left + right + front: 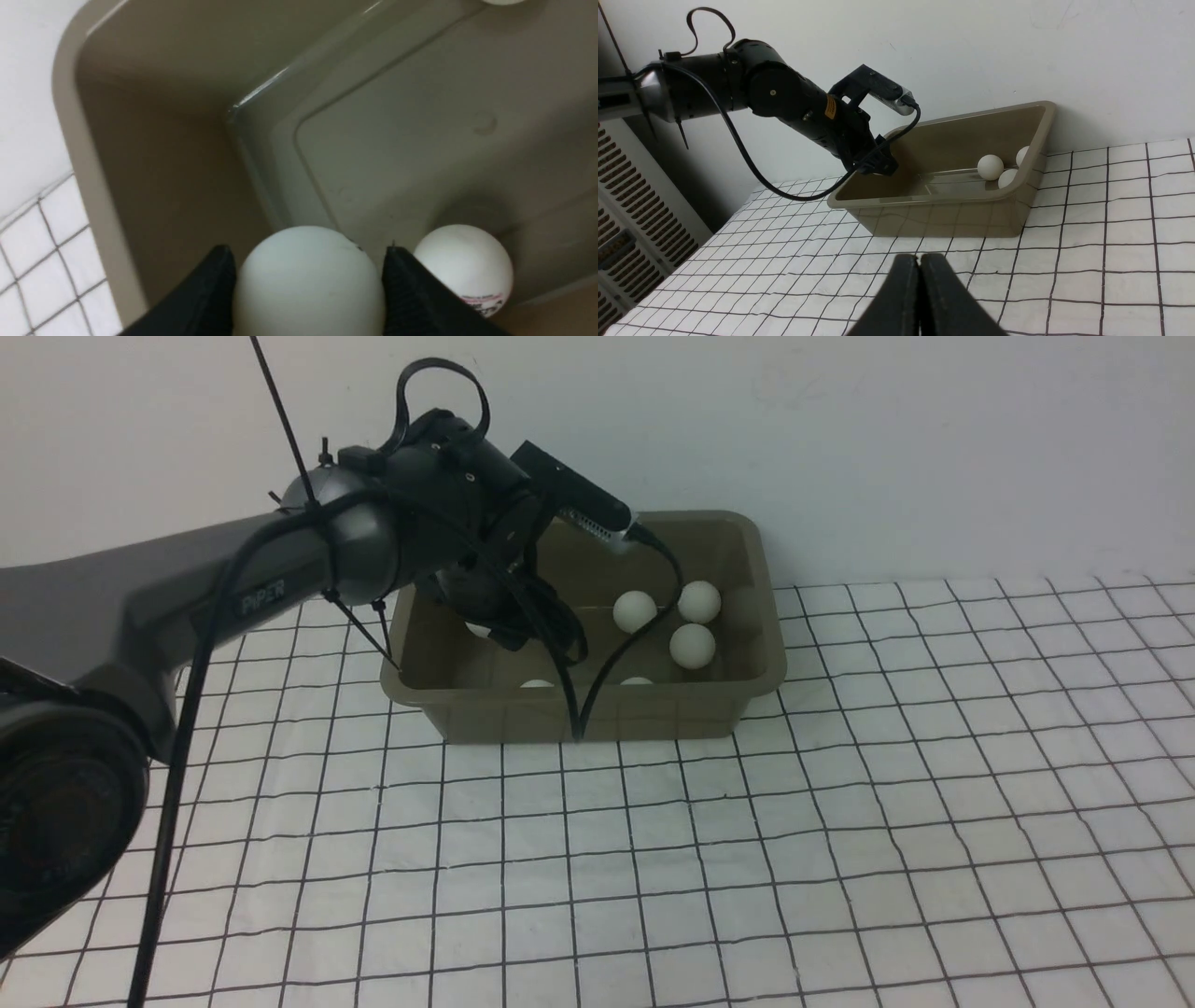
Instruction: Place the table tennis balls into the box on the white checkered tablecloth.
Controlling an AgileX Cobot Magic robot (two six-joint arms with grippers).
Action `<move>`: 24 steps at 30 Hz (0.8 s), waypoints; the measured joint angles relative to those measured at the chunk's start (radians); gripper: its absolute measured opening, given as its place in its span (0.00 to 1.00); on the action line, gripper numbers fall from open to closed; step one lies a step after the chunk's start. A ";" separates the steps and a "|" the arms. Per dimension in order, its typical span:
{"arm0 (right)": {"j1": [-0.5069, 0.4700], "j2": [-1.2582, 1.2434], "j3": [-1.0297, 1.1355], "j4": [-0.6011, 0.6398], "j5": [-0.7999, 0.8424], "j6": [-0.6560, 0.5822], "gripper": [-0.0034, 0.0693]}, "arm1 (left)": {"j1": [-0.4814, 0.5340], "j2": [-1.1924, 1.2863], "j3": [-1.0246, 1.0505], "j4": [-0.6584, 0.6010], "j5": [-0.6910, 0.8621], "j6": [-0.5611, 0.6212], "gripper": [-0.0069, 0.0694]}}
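Observation:
The olive-brown box (653, 714) stands on the white checkered tablecloth (840, 821) against the back wall. Several table tennis balls lie inside it, among them three at the right end (635, 611) (699, 601) (692, 646). My left gripper (308, 249) hangs inside the box's left end, its two black fingers (411, 289) shut on one white ball (308, 284). Another ball (462, 266) with a printed mark rests on the box floor beside it. My right gripper (920, 256) is shut and empty, high over the cloth in front of the box (943, 214).
The left arm's black cable (579, 709) loops down over the box's front wall. A white wall rises directly behind the box. A slatted grille (626, 224) stands beyond the table's left side.

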 joint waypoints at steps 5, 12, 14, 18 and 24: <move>0.000 0.000 0.000 0.015 0.000 0.004 0.02 | 0.001 0.023 -0.002 -0.024 -0.001 0.000 0.55; 0.000 0.000 0.000 0.027 0.000 0.004 0.02 | 0.003 0.043 -0.002 -0.021 -0.022 0.000 0.60; 0.000 0.000 0.000 0.027 0.000 0.004 0.02 | 0.003 0.043 -0.002 -0.018 -0.025 0.000 0.64; 0.000 0.000 0.000 0.028 0.000 0.006 0.02 | 0.004 0.043 -0.021 -0.015 -0.019 0.000 0.69; 0.000 0.000 0.000 0.029 0.000 0.006 0.02 | 0.004 0.036 -0.098 0.016 0.091 0.003 0.65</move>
